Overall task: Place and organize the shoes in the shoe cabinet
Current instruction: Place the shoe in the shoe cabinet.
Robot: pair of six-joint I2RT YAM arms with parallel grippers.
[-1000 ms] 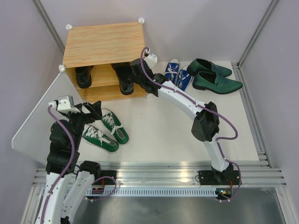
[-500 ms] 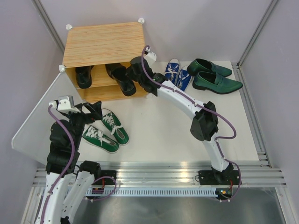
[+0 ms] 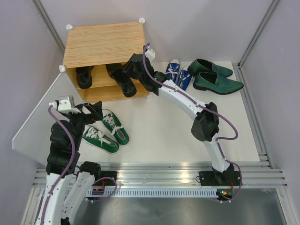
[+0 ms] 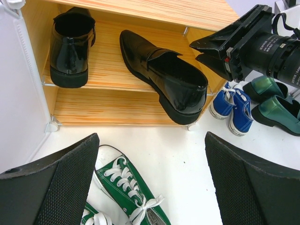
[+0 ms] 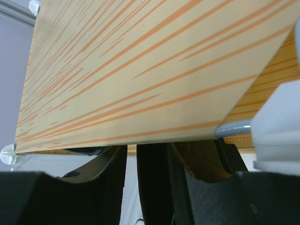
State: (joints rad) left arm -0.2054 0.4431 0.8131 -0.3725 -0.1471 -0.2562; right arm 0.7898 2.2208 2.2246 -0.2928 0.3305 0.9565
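Observation:
The shoe cabinet stands at the back left. One black loafer stands straight on its upper shelf. A second black loafer lies slanted on that shelf, toe to the left and heel over the front edge. My right gripper reaches under the cabinet top and is opening beside this loafer's rim. It also shows in the left wrist view. My left gripper is open and empty above the green sneakers, which lie on the table.
Blue sneakers and dark-green loafers lie right of the cabinet, behind the right arm. The frosted door panel hangs open at the left, beside my left arm. The lower shelf holds nothing.
My right gripper has moved left, toward the cabinet. The loafer beside it has turned from straight to slanted, toe swinging left. The left arm has not moved.

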